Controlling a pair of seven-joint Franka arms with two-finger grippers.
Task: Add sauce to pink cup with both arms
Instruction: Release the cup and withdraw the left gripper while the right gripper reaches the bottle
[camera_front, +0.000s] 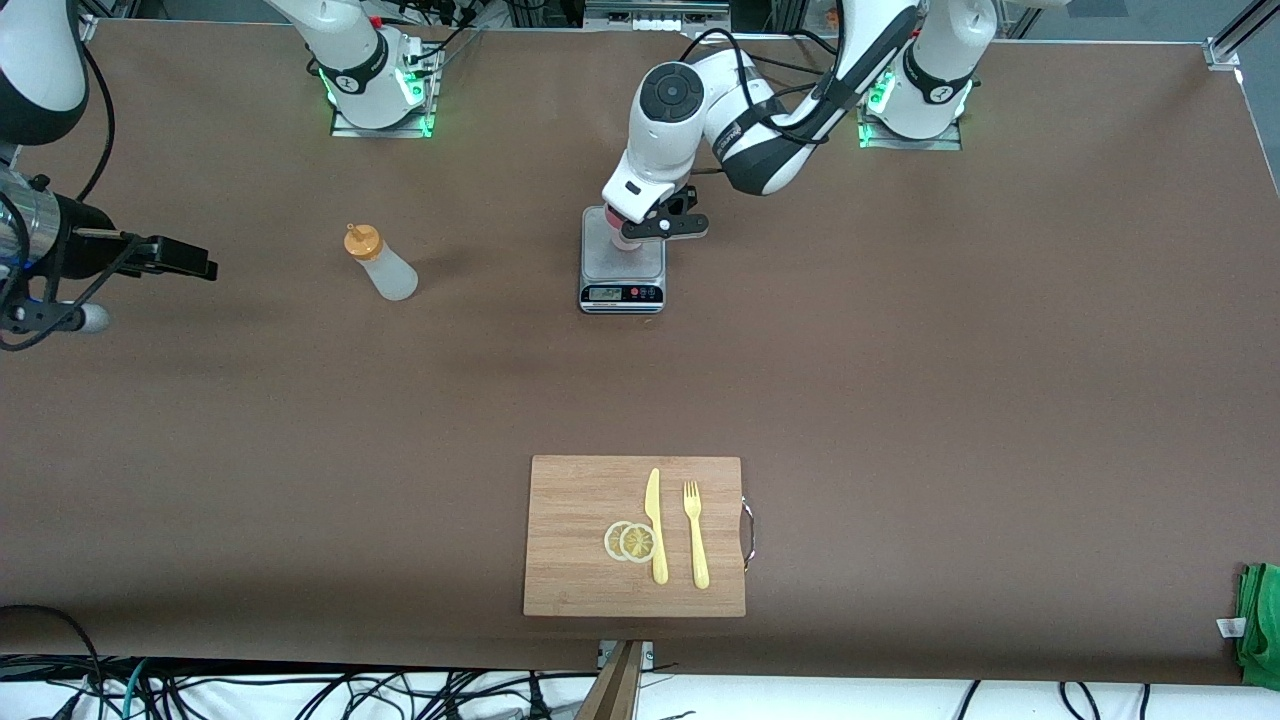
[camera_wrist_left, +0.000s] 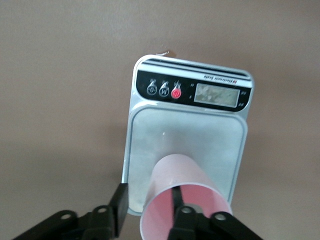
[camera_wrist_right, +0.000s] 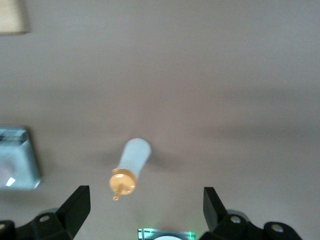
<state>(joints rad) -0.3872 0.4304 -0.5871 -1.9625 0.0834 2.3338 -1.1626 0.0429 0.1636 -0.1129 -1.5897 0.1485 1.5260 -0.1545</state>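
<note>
While the pink cup (camera_wrist_left: 182, 192) stands on the kitchen scale's (camera_front: 621, 268) platform, the left hand (camera_wrist_left: 150, 210) sits at its rim, one finger inside and one outside with a gap showing, so it looks part-opened rather than gripping. To do this release well, I'd judge it should open fully and lift straight up, so the cup doesn't tip. The sauce bottle (camera_front: 380, 263) stands on the worktop at about nine o'clock from the scale. The right hand (camera_wrist_right: 145, 207) waits wide open and empty above it.
</note>
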